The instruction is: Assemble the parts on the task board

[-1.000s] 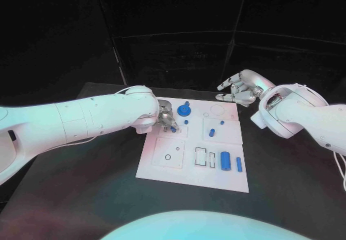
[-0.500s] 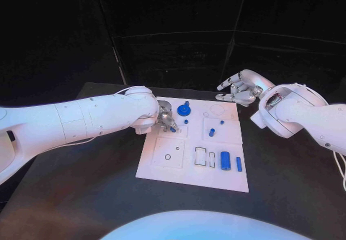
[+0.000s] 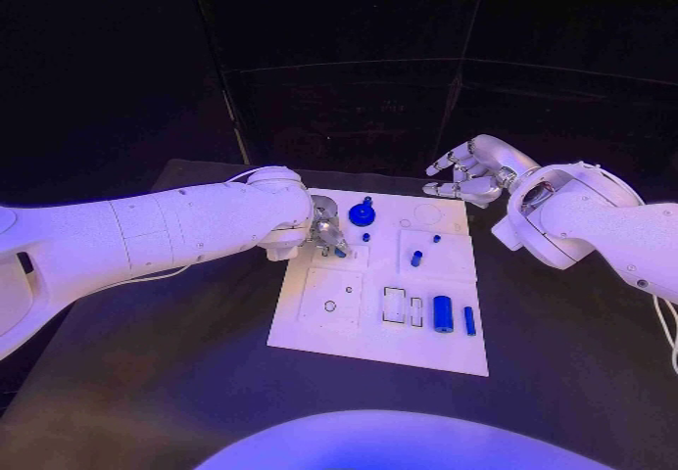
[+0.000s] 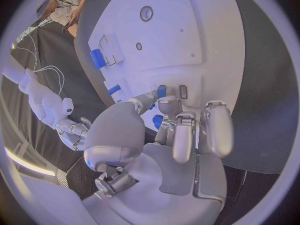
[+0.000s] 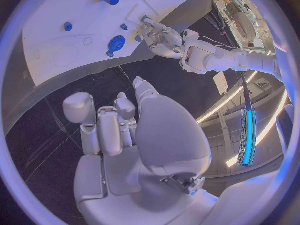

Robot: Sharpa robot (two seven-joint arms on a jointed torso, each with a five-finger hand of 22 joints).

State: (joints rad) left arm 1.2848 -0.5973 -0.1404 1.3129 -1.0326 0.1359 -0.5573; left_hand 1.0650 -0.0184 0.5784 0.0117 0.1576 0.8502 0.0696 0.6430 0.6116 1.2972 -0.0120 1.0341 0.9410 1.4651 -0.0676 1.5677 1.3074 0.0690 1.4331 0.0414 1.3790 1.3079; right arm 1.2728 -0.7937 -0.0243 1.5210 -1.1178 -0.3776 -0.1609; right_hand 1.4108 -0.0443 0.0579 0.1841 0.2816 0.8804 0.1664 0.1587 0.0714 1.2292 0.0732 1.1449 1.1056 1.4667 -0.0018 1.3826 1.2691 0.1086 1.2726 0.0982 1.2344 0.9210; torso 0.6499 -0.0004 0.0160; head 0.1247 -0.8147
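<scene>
Left hand working a small part into the board while the right waits

Now, going from big to small: the black table is filling the lower half of the head view, with the white task board lying at its centre. The left arm is reaching in from the picture's left edge, and the left hand is sitting over the board's upper left part, apparently to seat a piece in a slot there. In the left wrist view its fingers are curling close together round a small blue part, which seems pinched at the fingertips just above the board; whether it is already touching its slot I cannot tell.

The right hand is hovering at the upper right of the head view, just past the board's far corner, fingers loosely spread and holding nothing, probably parked there to stay clear.

Across the board, a blue gear-like part is standing near the top centre, a blue cylinder is lying at lower right with a slimmer blue bar beside it, and a short blue peg is sitting mid-board.
</scene>
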